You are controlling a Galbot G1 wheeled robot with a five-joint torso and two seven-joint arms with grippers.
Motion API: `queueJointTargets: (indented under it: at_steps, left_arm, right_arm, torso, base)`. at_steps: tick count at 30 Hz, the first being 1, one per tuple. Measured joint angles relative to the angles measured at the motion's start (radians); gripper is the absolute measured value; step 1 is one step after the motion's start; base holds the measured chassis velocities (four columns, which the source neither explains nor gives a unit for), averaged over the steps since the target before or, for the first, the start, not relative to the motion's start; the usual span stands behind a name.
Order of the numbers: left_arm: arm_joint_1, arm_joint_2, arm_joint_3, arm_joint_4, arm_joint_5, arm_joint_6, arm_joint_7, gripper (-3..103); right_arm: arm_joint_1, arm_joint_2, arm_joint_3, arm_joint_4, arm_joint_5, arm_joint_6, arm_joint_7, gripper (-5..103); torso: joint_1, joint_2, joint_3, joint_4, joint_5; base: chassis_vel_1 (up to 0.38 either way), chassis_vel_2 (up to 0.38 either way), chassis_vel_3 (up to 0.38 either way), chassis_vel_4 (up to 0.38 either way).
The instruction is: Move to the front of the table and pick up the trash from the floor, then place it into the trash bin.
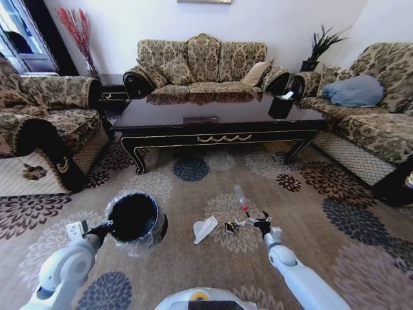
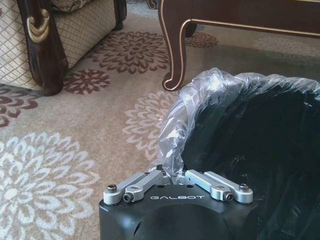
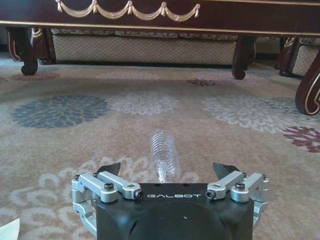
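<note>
The black trash bin (image 1: 135,219), lined with crinkly clear plastic, stands on the carpet at my front left. My left gripper (image 1: 108,227) is shut on its bagged rim (image 2: 172,150). The trash lies to the bin's right: a folded white paper scrap (image 1: 205,228), a small dark wrapper (image 1: 230,227) and a clear tube (image 1: 240,195) with a red cap. My right gripper (image 1: 260,222) is low over the carpet, open, at the tube's capped end. In the right wrist view the tube (image 3: 164,152) lies between the spread fingers (image 3: 109,169). The dark table (image 1: 219,137) stands beyond.
Patterned sofas flank the table on the left (image 1: 39,129), at the back (image 1: 203,64) and on the right (image 1: 368,116). A black box (image 1: 281,104) sits on the table's right end. A carved table leg (image 2: 175,50) stands close behind the bin. Open flowered carpet surrounds the litter.
</note>
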Motion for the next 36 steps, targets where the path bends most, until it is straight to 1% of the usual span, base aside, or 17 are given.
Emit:
queueJointTargets:
  at_steps: [4, 10, 13, 18, 21, 23, 30, 36]
  left_arm:
    - [0.015, -0.005, -0.010, -0.006, 0.000, 0.000, -0.001, 2]
    - [0.029, -0.013, -0.022, -0.014, 0.001, 0.001, -0.001, 2]
    - [0.035, -0.014, -0.028, -0.014, 0.002, 0.001, -0.001, 2]
    - [0.039, -0.017, -0.030, -0.014, 0.005, 0.001, -0.001, 2]
    - [0.045, -0.020, -0.030, -0.014, 0.008, 0.001, -0.001, 2]
    - [0.046, -0.020, -0.031, -0.014, 0.008, 0.001, -0.001, 2]
    - [0.059, -0.020, -0.040, -0.017, 0.009, 0.000, -0.001, 2]
    - [0.072, -0.019, -0.052, -0.021, 0.010, 0.001, -0.001, 2]
  right_arm:
    - [0.044, 0.011, -0.033, -0.050, 0.001, -0.001, 0.000, 100]
    - [0.100, 0.031, -0.073, -0.122, -0.001, -0.004, 0.001, 100]
    - [0.136, 0.056, -0.089, -0.178, -0.006, 0.003, 0.001, 100]
    - [0.162, 0.084, -0.099, -0.220, -0.015, 0.002, 0.002, 100]
    - [0.186, 0.102, -0.109, -0.262, -0.023, -0.020, 0.011, 100]
    - [0.195, 0.110, -0.110, -0.278, -0.025, -0.022, 0.010, 100]
    - [0.253, 0.161, -0.115, -0.369, -0.017, -0.051, -0.020, 100]
    - [0.304, 0.198, -0.114, -0.438, -0.009, -0.080, -0.009, 100]
  torso:
    - [0.000, 0.000, 0.000, 0.0000, 0.0000]
    - [0.000, 0.000, 0.000, -0.0001, 0.0000]
    - [0.000, 0.000, 0.000, -0.0003, -0.0004]
    - [0.000, 0.000, 0.000, -0.0001, 0.0000]
    - [0.000, 0.000, 0.000, 0.0000, -0.0002]
    - [0.000, 0.000, 0.000, 0.0000, -0.0001]
    - [0.000, 0.000, 0.000, -0.0002, -0.0001]
    - [0.000, 0.000, 0.000, 0.0002, -0.0002]
  base:
    - [-0.042, 0.038, 0.049, -0.028]
    - [-0.131, 0.147, 0.142, -0.143]
    - [-0.183, 0.198, 0.178, -0.194]
    - [-0.101, 0.120, 0.113, -0.097]
    - [0.000, 0.000, 0.000, 0.000]
    - [0.000, 0.000, 0.000, 0.000]
    - [0.003, -0.008, -0.006, 0.007]
    - [0.000, 0.000, 0.000, 0.000]
